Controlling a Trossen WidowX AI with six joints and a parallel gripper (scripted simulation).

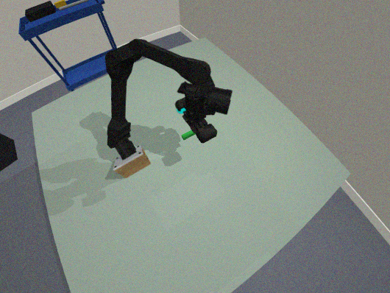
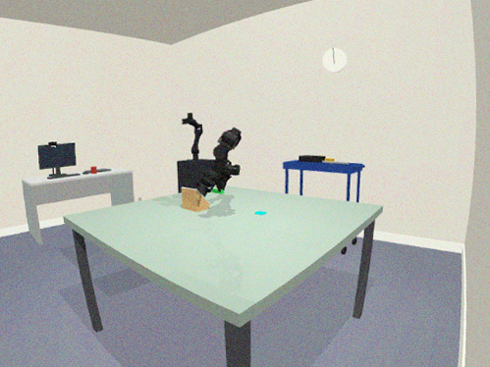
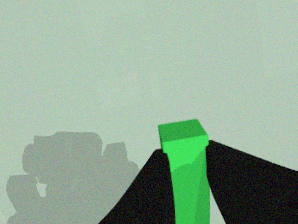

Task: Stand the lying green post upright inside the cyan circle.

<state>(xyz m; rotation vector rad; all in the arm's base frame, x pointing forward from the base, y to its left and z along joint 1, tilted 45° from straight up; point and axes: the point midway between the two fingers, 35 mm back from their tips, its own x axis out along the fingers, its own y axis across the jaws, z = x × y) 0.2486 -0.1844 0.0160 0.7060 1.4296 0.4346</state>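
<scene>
The green post [image 1: 188, 135] [image 2: 218, 191] [image 3: 189, 175] is held off the table, lying roughly level rather than upright; one end sticks out past the fingers. My gripper [image 1: 196, 131] [image 3: 184, 155] is shut on it, with one dark finger on each side in the wrist view. Its shadow falls on the table apart from it. The cyan circle [image 1: 181, 110] [image 2: 260, 213] lies flat on the table. In the top view the gripper and wrist hide most of it; in the exterior view it shows whole, to the right of the arm. It is not in the wrist view.
The arm's base stands on a wooden block [image 1: 133, 166] [image 2: 194, 201] on the pale green table [image 1: 206, 206] [image 2: 184, 251]. A blue cart [image 1: 62, 20] [image 2: 323, 166] stands beyond the table. A desk [image 2: 78, 184] with a monitor is at the far left of the exterior view.
</scene>
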